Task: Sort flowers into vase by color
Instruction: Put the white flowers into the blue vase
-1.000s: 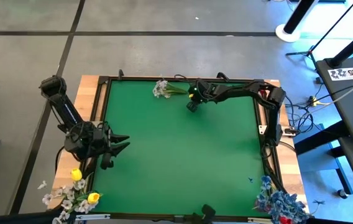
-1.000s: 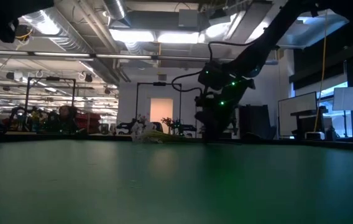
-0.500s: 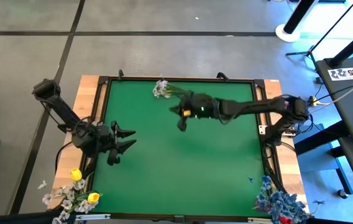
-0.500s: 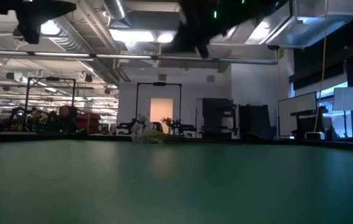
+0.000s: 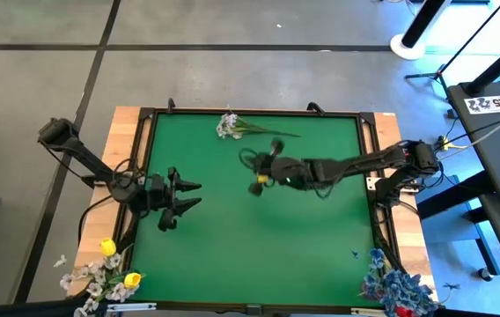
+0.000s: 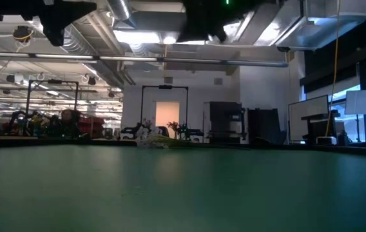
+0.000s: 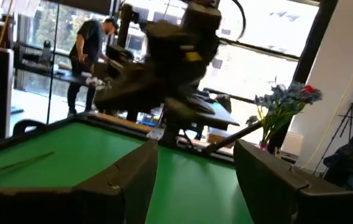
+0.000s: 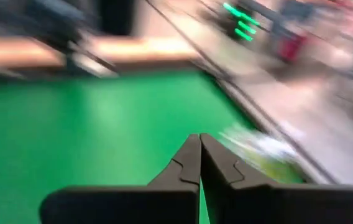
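A spray of small white blossoms (image 5: pixel 228 126) lies flat on the green table near its far edge, with its thin stem (image 5: pixel 276 133) pointing toward the right. It shows blurred in the right wrist view (image 8: pixel 258 147) and far off in the low view (image 6: pixel 149 136). My right gripper (image 5: pixel 257 180) (image 8: pixel 200 142) is shut and empty. It hangs high over the table's middle, nearer than the spray. My left gripper (image 5: pixel 194 195) (image 7: pixel 195 155) is open and empty, raised over the table's left part. Yellow tulips and white sprays (image 5: pixel 107 269) stand at the near left corner. Blue sprays with a red tulip (image 5: pixel 395 286) (image 7: pixel 283 102) stand at the near right corner.
A dark frame (image 5: pixel 144 141) runs around the green mat, with a wooden border outside it. The left wrist view shows my right arm (image 7: pixel 164 59) ahead, and a person (image 7: pixel 91 53) stands in the room beyond. Cables lie beside the table's right edge (image 5: pixel 408 180).
My right gripper has risen from the table by the white spray's stem at the far edge. It has swung toward the table's middle and near side. The spray has stayed where it lay. My left gripper has moved toward the table's middle.
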